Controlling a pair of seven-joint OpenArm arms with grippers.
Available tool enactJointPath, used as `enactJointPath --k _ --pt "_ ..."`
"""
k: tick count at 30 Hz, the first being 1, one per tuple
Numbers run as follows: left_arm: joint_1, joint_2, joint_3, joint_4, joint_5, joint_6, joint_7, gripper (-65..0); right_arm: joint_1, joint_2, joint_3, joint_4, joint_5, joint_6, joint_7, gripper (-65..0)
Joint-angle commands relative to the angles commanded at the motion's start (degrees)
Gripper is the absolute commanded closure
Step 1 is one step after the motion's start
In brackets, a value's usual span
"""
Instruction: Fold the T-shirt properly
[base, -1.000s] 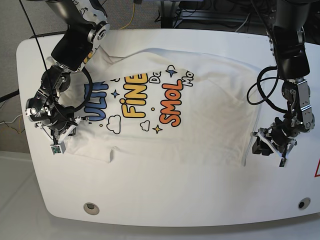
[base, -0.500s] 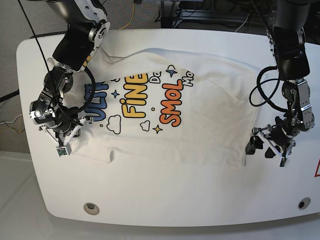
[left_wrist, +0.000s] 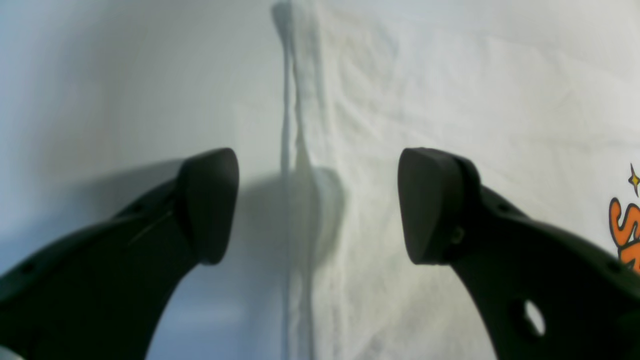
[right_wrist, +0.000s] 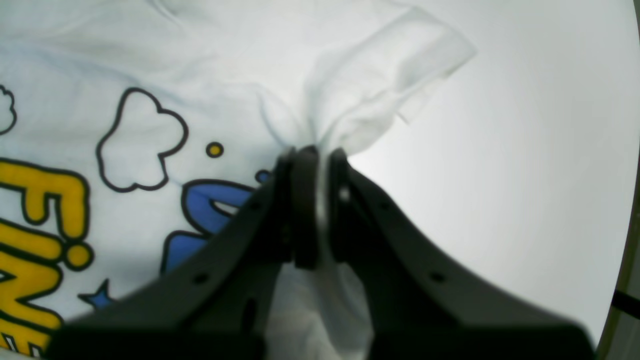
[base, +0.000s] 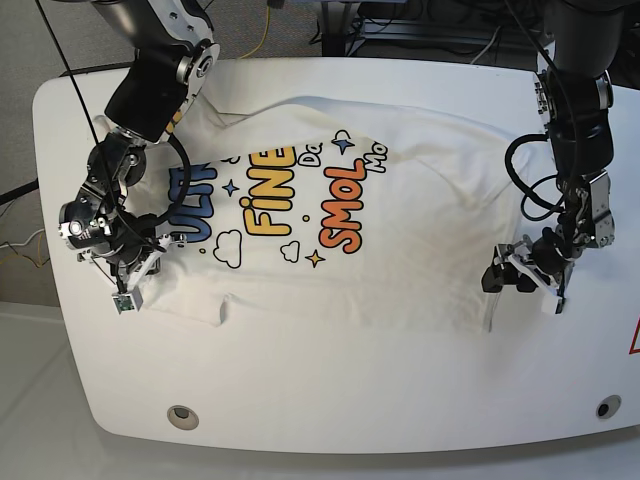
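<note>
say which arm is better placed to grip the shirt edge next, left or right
Left, probably: the left gripper is open with its fingers either side of the T-shirt's edge, while the right gripper is already shut on cloth.

"And on the left gripper (left_wrist: 318, 206)?"
"Two dark fingers (left_wrist: 212, 205), spread wide apart."
"And on the right gripper (right_wrist: 321, 205)?"
"Pinched tight, aimed down."
"And the arms?"
"Both bent, left arm (base: 580, 125) and right arm (base: 145, 100), reaching down low."
</note>
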Motion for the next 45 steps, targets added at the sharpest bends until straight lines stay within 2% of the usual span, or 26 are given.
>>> enactJointPath --k 11,23,29,45 --pt "-0.44 0.18 0.0 -1.49 0.0 0.0 -1.49 -47.4 0.0 0.0 0.0 -0.09 0.09 0.0 0.0 -2.3" --pt "-1.58 3.08 0.09 -1.58 0.09 0.0 -1.49 -47.4 -0.09 0.0 0.0 -0.09 0.09 0.0 0.0 -2.3" --pt "-1.58 4.4 0.7 -1.58 0.09 0.84 -1.49 -47.4 -0.44 0.26 0.0 -0.09 0.09 0.0 0.0 -2.3" --pt "-1.14 5.63 2.2 -1.58 0.0 0.66 -1.49 -47.4 -1.58 0.35 0.0 0.18 0.18 0.0 0.09 -2.3"
